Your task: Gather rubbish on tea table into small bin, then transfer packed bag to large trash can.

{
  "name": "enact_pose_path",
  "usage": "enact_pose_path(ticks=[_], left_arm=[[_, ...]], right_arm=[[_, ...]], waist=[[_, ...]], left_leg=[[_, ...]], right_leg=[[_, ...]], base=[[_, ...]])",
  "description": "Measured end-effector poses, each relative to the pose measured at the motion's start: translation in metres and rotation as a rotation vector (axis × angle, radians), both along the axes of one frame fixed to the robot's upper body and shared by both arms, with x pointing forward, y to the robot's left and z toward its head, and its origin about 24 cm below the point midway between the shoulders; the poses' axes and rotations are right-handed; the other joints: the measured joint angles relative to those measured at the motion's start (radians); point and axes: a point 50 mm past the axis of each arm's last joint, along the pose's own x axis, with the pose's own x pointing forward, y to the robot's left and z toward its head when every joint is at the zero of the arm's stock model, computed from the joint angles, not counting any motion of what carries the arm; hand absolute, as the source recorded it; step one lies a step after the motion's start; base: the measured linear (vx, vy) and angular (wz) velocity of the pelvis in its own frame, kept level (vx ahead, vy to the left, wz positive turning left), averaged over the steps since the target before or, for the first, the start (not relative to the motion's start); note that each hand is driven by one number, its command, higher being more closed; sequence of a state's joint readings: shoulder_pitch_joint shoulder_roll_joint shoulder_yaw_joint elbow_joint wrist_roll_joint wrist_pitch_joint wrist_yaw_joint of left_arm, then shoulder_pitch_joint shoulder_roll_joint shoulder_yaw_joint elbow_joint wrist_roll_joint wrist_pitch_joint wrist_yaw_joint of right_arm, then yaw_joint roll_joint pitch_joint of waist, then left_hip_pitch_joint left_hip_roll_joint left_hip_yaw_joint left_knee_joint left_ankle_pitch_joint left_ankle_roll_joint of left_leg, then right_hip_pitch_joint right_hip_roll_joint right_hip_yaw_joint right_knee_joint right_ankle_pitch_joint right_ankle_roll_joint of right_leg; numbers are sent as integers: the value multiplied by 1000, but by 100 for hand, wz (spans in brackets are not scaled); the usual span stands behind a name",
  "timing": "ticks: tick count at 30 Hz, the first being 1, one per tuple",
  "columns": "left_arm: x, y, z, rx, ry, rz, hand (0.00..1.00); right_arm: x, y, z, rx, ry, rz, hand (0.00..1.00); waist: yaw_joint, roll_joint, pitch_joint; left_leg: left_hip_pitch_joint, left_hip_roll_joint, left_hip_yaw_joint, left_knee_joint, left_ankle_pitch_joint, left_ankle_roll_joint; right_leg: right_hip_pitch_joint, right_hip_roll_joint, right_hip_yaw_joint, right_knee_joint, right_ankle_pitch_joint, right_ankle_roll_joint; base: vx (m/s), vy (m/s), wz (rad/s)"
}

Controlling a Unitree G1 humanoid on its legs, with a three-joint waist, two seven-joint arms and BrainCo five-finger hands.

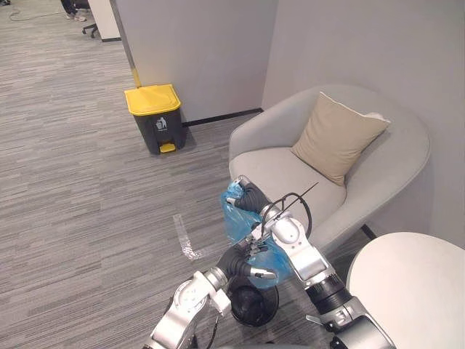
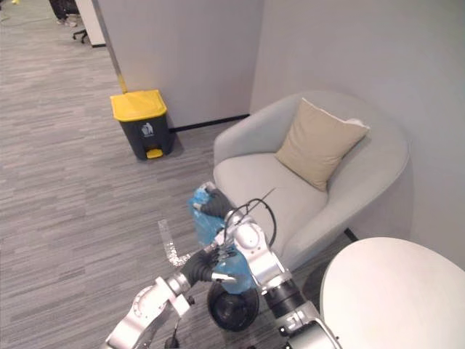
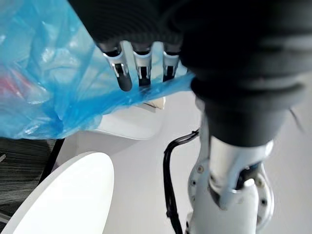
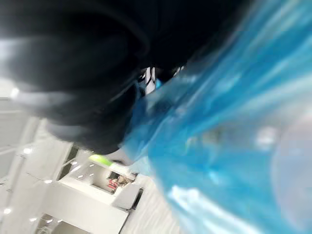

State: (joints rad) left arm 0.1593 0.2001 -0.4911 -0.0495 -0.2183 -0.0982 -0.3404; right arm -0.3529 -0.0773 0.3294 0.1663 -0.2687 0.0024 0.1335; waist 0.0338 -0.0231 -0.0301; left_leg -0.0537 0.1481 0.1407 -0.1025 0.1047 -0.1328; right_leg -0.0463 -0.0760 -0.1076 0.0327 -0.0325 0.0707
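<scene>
We judge this to be step 2 of the task, moving the packed bag across to the big can. The blue bag (image 1: 234, 218) is out of the small bin (image 1: 251, 305) and hangs between our 2 hands, with the bin directly below them.

Our left hand (image 1: 251, 267) is at the bag's lower part. In the left wrist view its fingers (image 3: 139, 73) are spread open over a bunched strand of blue plastic, so it is not grasping the bag. Our right hand (image 1: 252, 195) sits above the left one at the top of the bag, pressed into the blue folds. It is closed on the bag, and the right wrview shows the dark cover against the blue film.

The large trash can (image 1: 156, 116), grey with a yellow lid that looks closed, stands well apart from both hands, far ahead and to their left by the wall. The armchair (image 1: 276, 171) is just beyond the right hand, and the round table (image 1: 414, 283) lies off to its right.

The next move, as we see it, calls for carrying the bag clear of the small bin and walking it across the open carpet. The lid must be opened before the bag can drop in. The thin plastic could slip or tear if only 1 hand bears the load.
</scene>
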Motion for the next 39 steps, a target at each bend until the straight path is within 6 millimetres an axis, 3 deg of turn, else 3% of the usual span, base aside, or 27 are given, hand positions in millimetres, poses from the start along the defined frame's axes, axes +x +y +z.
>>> enact_pose_path(ticks=[11,19,27,39], left_arm=[[4,9,2,72,-43,67,0],[10,21,3,42,-34,139,0],[13,27,10,28,-67,198,0],[18,32,22,66,-163,237,0]], right_arm=[[14,-40,-7,54,10,-271,100],[19,-71,-23,111,81,-465,100],[20,-84,-21,149,70,-540,100],[20,-80,-20,161,88,-490,100]], waist=[[21,0,0],[27,-2,1],[27,-3,1],[23,-7,3]], left_leg=[[-16,0,-53,0,10,-3],[-35,1,-67,0,13,-4],[-35,1,-67,0,12,-4],[-31,1,-64,-1,13,-4]], right_leg=[[7,0,-50,22,-24,-3],[-8,0,-63,34,-34,-3],[-7,1,-61,34,-35,-4],[-6,1,-58,34,-35,-4]], base=[[-11,-9,14],[-2,-7,5],[4,-1,0],[0,0,0]])
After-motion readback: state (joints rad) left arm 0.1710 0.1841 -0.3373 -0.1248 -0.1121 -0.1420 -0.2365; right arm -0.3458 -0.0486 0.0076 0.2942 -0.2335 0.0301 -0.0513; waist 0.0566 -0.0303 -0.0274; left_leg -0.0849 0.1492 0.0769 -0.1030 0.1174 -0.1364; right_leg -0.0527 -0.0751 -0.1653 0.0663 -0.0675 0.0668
